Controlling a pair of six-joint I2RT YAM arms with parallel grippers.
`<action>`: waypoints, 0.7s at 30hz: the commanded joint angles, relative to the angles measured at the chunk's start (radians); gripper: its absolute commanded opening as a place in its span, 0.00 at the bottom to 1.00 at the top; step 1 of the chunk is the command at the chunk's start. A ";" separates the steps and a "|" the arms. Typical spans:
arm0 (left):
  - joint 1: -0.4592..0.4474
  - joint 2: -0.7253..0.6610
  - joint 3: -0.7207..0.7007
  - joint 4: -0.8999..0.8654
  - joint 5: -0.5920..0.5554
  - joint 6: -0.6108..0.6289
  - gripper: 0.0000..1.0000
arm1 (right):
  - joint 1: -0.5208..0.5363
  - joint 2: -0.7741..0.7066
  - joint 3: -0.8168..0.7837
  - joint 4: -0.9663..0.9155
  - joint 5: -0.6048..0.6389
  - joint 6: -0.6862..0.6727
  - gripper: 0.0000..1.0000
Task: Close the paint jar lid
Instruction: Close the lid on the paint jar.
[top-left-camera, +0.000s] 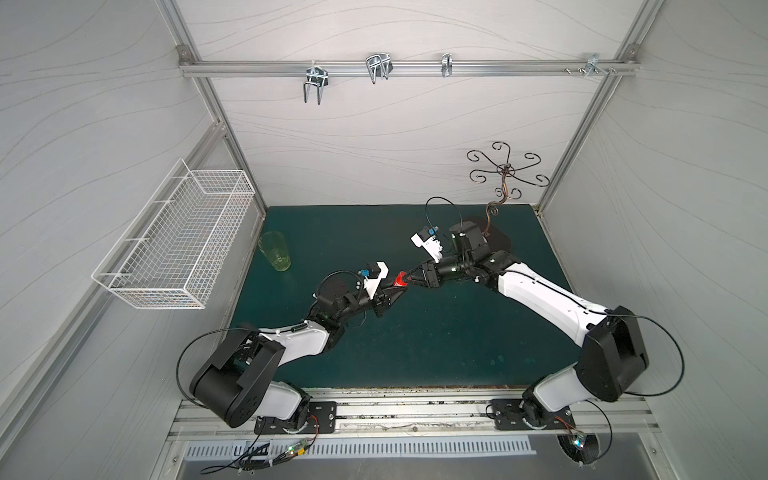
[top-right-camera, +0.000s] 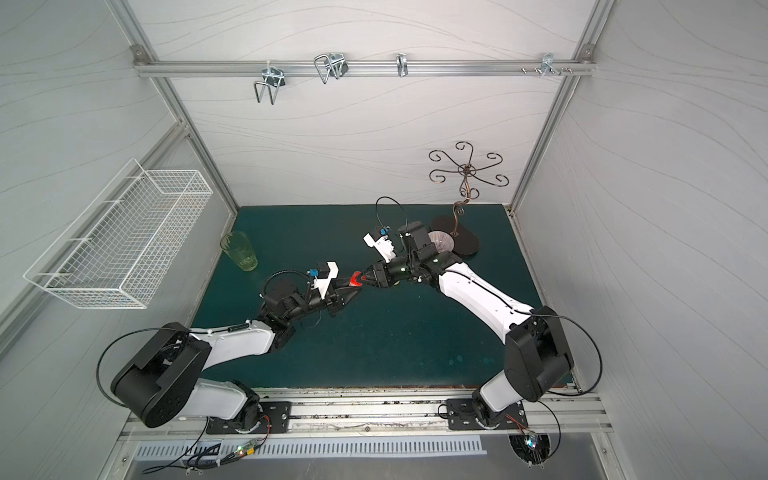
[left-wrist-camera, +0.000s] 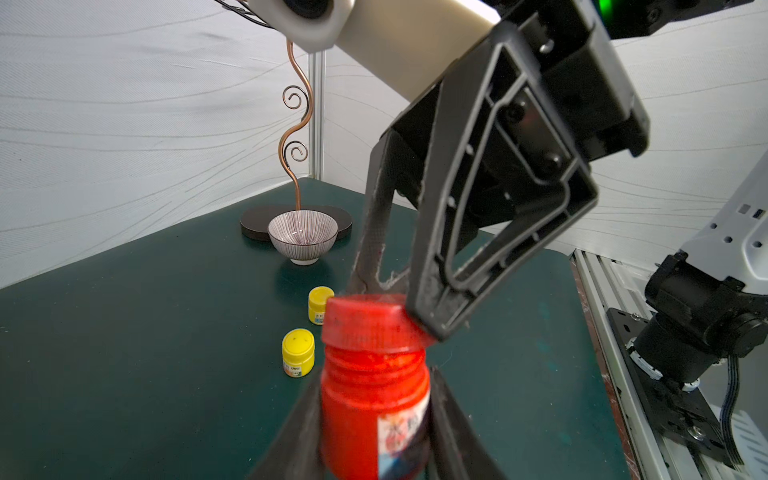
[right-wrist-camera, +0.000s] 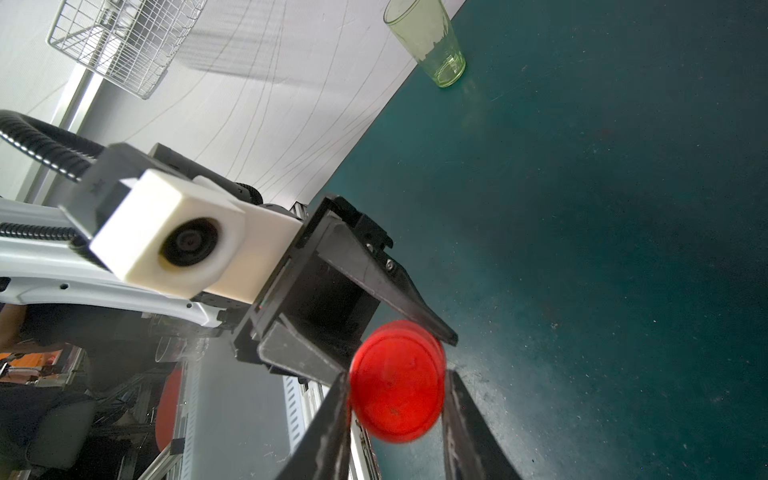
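In the left wrist view my left gripper (left-wrist-camera: 374, 386) is shut on the body of the red paint jar (left-wrist-camera: 374, 411), one finger on each side, holding it above the green table. The red lid (left-wrist-camera: 363, 320) sits slightly tilted on the jar's neck, with the threads showing below it. My right gripper (left-wrist-camera: 395, 307) is shut on this lid, and its wrist view shows the lid (right-wrist-camera: 397, 380) clamped between both fingers (right-wrist-camera: 332, 415). In both top views the two grippers meet over the table's middle at the jar (top-left-camera: 401, 279) (top-right-camera: 356, 278).
Two small yellow paint jars (left-wrist-camera: 298, 352) (left-wrist-camera: 320, 305) stand on the table beyond the red one. A striped bowl (left-wrist-camera: 302, 237) sits by the copper hook stand (top-left-camera: 505, 183) at the back right. A green glass (top-left-camera: 276, 251) stands at the back left, below a wire basket (top-left-camera: 178, 241).
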 joint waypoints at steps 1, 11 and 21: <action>-0.006 -0.011 0.048 0.047 0.009 0.020 0.00 | 0.031 0.008 -0.030 -0.015 -0.035 -0.035 0.26; -0.006 -0.029 0.057 0.025 0.018 0.017 0.00 | 0.066 0.025 -0.031 -0.077 -0.080 -0.132 0.27; -0.006 -0.083 0.068 -0.086 0.052 0.047 0.00 | 0.068 0.097 0.073 -0.281 -0.233 -0.359 0.25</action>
